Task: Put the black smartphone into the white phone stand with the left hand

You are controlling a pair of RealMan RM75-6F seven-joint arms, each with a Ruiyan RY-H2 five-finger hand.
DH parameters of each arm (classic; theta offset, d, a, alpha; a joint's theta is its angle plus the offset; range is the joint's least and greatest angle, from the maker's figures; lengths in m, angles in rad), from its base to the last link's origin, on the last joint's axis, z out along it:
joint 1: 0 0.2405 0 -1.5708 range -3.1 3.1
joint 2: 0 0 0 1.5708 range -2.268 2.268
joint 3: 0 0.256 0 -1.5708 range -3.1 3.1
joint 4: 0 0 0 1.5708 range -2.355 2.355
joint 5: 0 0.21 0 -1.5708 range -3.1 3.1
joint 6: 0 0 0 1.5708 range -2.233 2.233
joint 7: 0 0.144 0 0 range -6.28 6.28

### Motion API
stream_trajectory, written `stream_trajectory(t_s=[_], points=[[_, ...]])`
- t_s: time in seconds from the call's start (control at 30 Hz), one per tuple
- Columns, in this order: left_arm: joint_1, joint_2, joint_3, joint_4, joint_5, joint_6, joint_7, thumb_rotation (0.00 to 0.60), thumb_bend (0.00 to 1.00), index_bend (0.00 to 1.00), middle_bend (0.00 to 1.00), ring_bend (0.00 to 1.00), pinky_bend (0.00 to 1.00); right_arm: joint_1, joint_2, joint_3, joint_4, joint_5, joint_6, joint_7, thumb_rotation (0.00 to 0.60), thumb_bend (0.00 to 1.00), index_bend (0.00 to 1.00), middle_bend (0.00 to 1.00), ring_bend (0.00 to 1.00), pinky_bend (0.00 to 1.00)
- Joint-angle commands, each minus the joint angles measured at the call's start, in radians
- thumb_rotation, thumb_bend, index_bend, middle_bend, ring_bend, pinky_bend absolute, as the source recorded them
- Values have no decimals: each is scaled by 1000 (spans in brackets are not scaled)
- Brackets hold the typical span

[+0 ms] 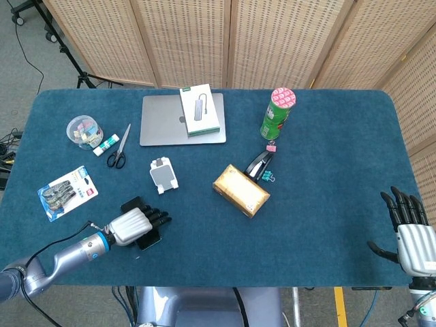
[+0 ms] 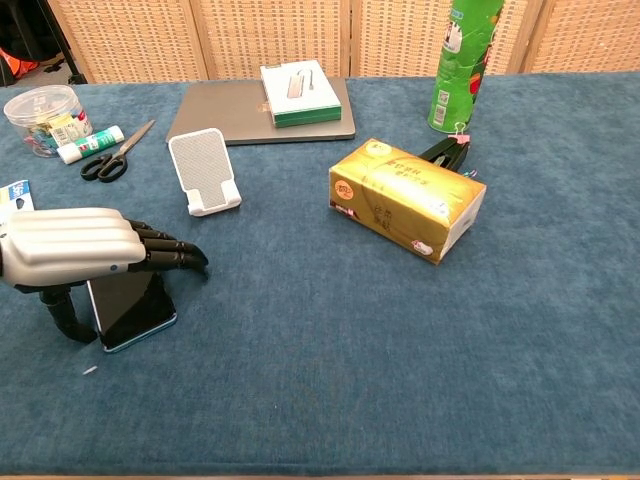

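Head view, high above, looking steeply down on the whole bench point(image 1: 327, 204), chest view, low and near, facing 12 o'clock across its centre, both sharing that middle stretch.

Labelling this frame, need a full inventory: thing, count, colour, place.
smartphone: 1, black, near left, under left hand
phone stand: 1, white, left of centre
laptop: 1, grey, far centre
box: 1, white and green, on laptop
can: 1, green, pink lid, far right
tissue box: 1, gold, centre
stapler: 1, black, beside tissue box
scissors: 1, black handles, far left
jar: 1, clear, far left
blister pack: 1, blue card, left edge
left hand: over smartphone
right hand: open, near right
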Motion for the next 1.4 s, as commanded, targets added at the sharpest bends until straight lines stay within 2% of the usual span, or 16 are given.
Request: stream_trajectory(t_s=[0.03, 0.1, 0.2, 0.63, 0.77, 0.93, 1.0, 1.03, 1.17, 1.3, 1.4], points=[[8, -7, 1, 10, 0, 18, 5, 600, 0, 454, 344, 267, 317, 0, 1, 0, -1, 0, -1, 0, 600, 0, 0, 0, 0, 0], [15, -11, 0, 20, 3, 41, 8, 600, 0, 567, 425, 330, 332, 0, 1, 0, -2, 0, -1, 0, 600, 0, 0, 0, 0, 0], [25, -12, 2, 34, 10, 78, 12, 600, 0, 632, 472, 366, 348, -1, 2, -1, -4, -1, 0, 0, 600, 0, 0, 0, 0, 0], [46, 66, -48, -32, 4, 196, 123, 600, 0, 647, 486, 368, 348, -3, 7, -2, -12, -1, 0, -2, 600, 0, 0, 0, 0, 0], [50, 80, -87, -56, 4, 237, 210, 600, 0, 647, 486, 368, 348, -4, 9, -3, -14, -3, 1, -1, 600, 0, 0, 0, 0, 0], [25, 93, -171, -84, 43, 288, 474, 600, 0, 647, 486, 367, 349, -5, 13, -4, -17, -6, 1, 4, 600, 0, 0, 0, 0, 0], [-8, 97, -217, -104, 52, 255, 630, 600, 0, 647, 486, 367, 349, -6, 17, -4, -20, -6, 3, 11, 600, 0, 0, 0, 0, 0], [-36, 96, -245, -119, 42, 198, 735, 600, 0, 647, 486, 367, 349, -7, 21, -4, -21, -7, 5, 20, 600, 0, 0, 0, 0, 0], [-72, 94, -287, -160, -6, 95, 885, 600, 0, 647, 485, 367, 349, -10, 29, -4, -22, -9, 8, 38, 600, 0, 0, 0, 0, 0], [-127, 96, -288, -132, 6, 10, 942, 600, 0, 640, 473, 367, 349, -10, 35, -5, -21, -10, 6, 55, 600, 0, 0, 0, 0, 0], [-165, 105, -270, -87, 33, -31, 919, 600, 0, 630, 460, 367, 349, -8, 38, -6, -20, -10, 1, 63, 600, 0, 0, 0, 0, 0]])
